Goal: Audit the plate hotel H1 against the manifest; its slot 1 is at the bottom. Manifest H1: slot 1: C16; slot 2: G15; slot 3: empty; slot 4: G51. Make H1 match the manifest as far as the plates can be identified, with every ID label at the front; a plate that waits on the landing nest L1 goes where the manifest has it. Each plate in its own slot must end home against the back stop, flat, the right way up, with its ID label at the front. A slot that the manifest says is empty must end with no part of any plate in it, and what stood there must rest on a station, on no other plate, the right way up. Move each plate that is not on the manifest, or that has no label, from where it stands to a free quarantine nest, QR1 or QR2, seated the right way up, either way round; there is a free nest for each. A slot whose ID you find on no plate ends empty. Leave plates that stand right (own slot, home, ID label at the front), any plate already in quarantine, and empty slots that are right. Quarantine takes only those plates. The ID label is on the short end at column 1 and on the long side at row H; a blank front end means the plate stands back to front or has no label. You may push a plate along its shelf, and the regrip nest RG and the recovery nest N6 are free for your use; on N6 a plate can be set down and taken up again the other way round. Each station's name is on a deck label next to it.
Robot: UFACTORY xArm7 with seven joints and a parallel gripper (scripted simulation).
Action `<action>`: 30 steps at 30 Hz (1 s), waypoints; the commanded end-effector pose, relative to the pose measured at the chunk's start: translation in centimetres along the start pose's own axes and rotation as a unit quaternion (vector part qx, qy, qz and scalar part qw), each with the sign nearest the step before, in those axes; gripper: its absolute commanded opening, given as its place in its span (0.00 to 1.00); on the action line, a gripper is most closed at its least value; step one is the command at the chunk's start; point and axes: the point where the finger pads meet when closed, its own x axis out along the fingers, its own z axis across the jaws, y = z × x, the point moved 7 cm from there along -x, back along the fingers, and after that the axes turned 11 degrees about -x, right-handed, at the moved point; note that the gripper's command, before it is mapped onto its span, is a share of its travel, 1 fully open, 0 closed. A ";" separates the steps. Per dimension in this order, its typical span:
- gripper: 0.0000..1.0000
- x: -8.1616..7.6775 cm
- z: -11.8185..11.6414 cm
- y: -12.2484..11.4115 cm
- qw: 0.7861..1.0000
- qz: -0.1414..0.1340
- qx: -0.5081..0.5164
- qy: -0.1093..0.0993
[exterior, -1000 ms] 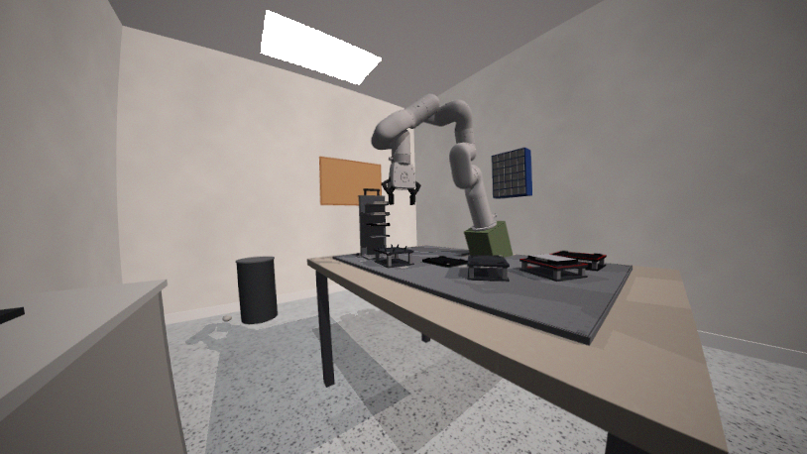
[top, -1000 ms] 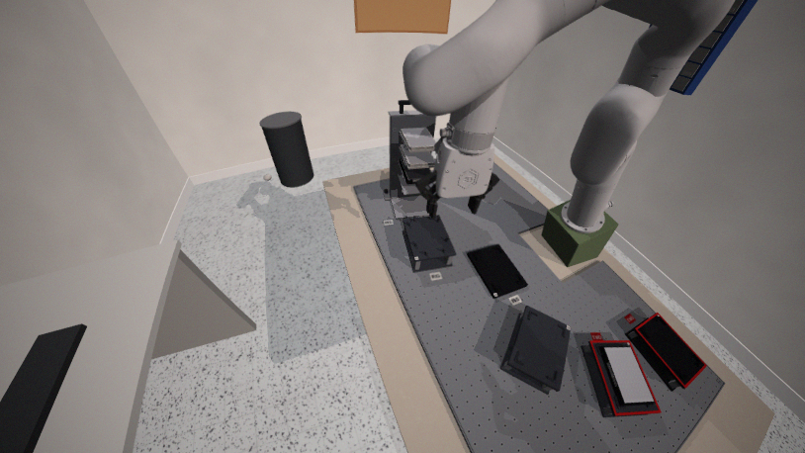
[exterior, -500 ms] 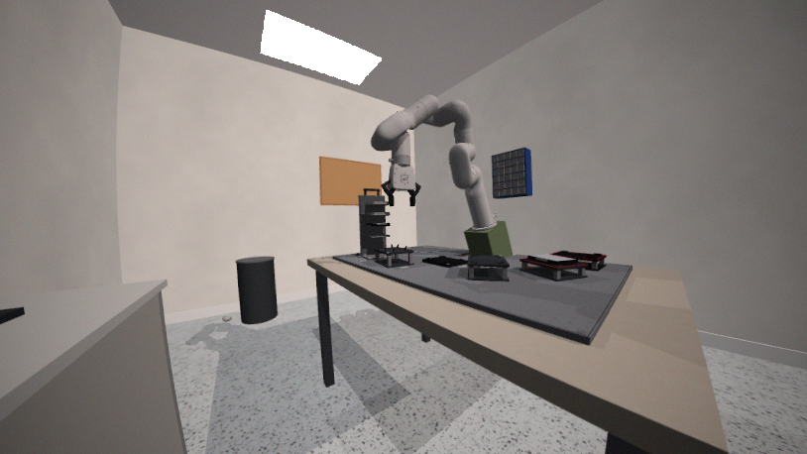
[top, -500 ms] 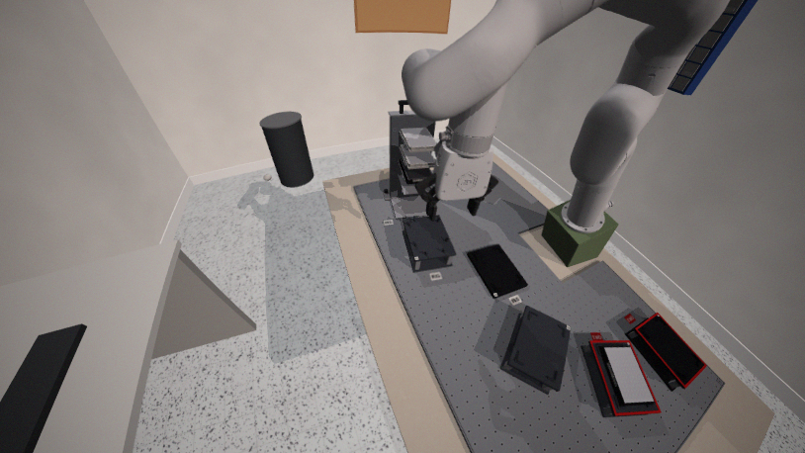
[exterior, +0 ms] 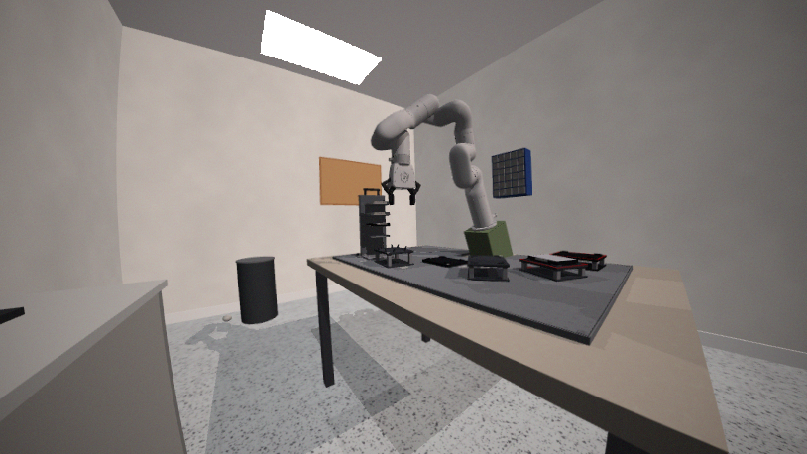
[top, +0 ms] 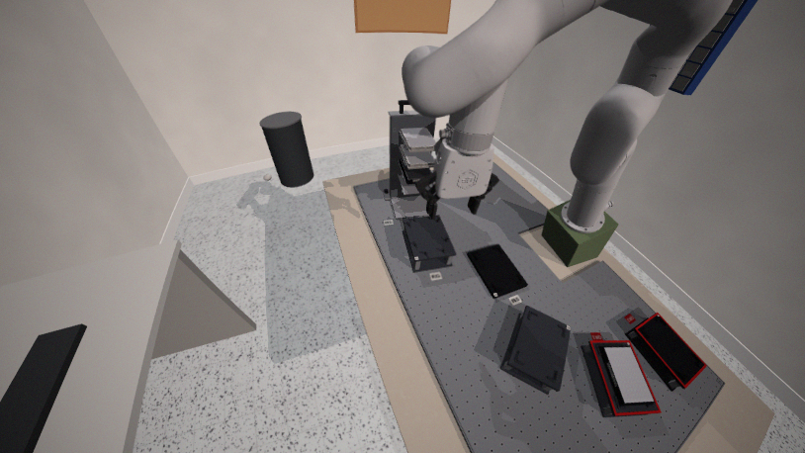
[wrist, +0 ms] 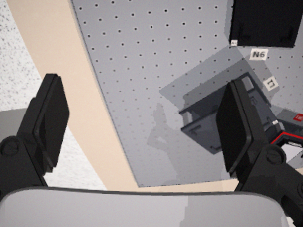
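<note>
Top looks down, exterior sideways from afar, wrist close; all share the deck [top: 450,349].

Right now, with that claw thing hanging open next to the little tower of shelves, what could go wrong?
The open gripper hangs close to the front of the plate hotel, so a careless descent might bump the plates sticking out of its shelves. Their ID labels are unreadable in these views, so the wrong plate could get picked. One red-framed quarantine nest already holds a white plate; only the other looks free.
</note>
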 end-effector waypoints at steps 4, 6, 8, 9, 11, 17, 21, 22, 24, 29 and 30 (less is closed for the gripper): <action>1.00 -1.4 -0.1 0.0 1.000 0.001 0.000 0.002; 1.00 -1.4 -0.1 0.0 1.000 0.001 0.000 0.002; 1.00 -1.4 -0.1 0.0 1.000 0.001 0.000 0.002; 1.00 -1.4 -0.1 0.0 1.000 0.001 0.000 0.002; 1.00 -1.4 -0.1 0.0 1.000 0.001 0.000 0.002; 1.00 -0.9 0.0 0.0 1.000 0.001 0.000 0.002; 1.00 -0.2 -0.1 0.0 1.000 0.001 0.000 0.002; 1.00 -0.2 -0.1 0.0 1.000 0.001 0.000 0.002; 1.00 0.0 -0.1 0.0 1.000 0.001 0.000 0.002; 1.00 0.8 -0.1 0.0 1.000 0.001 0.000 0.002; 1.00 1.0 -0.1 0.0 1.000 0.001 0.000 0.002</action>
